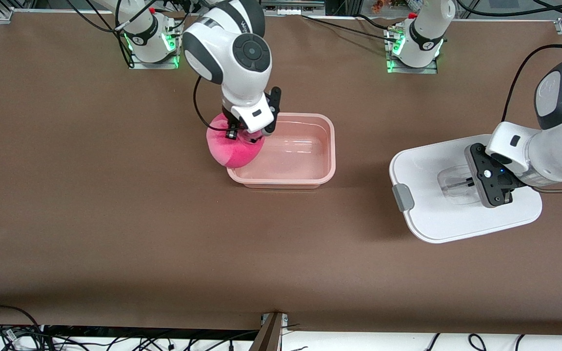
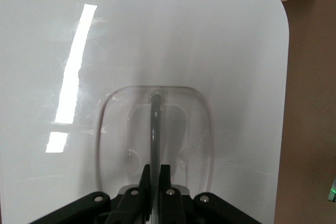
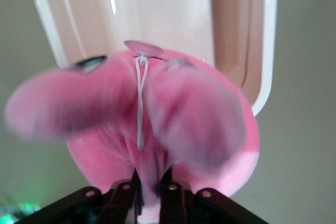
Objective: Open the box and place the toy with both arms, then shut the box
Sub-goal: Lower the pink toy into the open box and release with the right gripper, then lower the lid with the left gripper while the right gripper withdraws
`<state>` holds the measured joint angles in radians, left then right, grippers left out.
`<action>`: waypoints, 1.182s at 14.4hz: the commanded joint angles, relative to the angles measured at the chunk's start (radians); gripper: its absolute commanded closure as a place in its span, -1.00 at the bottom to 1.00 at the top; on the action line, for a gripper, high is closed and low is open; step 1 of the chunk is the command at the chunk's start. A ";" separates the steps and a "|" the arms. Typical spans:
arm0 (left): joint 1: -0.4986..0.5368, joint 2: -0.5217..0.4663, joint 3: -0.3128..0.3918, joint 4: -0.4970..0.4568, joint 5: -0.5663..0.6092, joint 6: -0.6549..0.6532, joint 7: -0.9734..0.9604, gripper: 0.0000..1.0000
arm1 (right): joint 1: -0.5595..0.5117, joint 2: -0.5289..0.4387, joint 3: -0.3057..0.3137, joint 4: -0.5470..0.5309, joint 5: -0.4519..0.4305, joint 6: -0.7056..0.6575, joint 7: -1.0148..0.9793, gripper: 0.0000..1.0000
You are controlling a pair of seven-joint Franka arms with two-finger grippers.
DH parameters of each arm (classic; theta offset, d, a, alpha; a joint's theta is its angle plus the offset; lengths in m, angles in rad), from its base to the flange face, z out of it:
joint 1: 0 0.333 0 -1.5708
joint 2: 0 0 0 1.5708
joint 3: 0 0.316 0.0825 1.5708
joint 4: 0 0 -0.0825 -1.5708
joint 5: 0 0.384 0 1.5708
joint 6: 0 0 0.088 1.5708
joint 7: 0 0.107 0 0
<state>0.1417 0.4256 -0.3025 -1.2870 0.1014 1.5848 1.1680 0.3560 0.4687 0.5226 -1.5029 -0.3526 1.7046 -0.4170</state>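
- The right gripper [image 1: 243,130] has its jaws pinched tight on the top of the toy [image 1: 232,148], carrying it over the rim of the box [image 1: 327,161] at the right arm's end, presumably about to lower it in.
- The left gripper [image 1: 473,183] has its jaws clamped on the thin bar of the clear handle [image 2: 154,129], holding the lid [image 1: 422,214] toward the left arm's end, well apart from the box, which leaves the opening free.
- The toy is soft, rounded hot-pink plush with floppy flaps.
- The box is smooth, translucent pinkish plastic with rounded corners; the lid is glossy white with a grey clip [image 1: 402,197].
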 commanded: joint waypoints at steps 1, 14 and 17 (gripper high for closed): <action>0.002 -0.005 -0.010 0.009 0.008 -0.009 0.022 1.00 | 0.058 0.044 -0.004 0.013 -0.013 0.093 0.234 -1.00; -0.037 -0.005 -0.015 -0.014 -0.121 -0.016 0.009 1.00 | -0.190 -0.024 -0.009 0.273 0.079 -0.138 0.494 -1.00; -0.175 0.011 -0.017 -0.012 -0.123 -0.011 -0.075 1.00 | -0.287 -0.025 -0.012 0.271 0.078 -0.151 0.498 -1.00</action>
<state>0.0592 0.4329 -0.3231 -1.2942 -0.0125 1.5757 1.1514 0.1177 0.4526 0.4998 -1.2306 -0.2888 1.5810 0.0701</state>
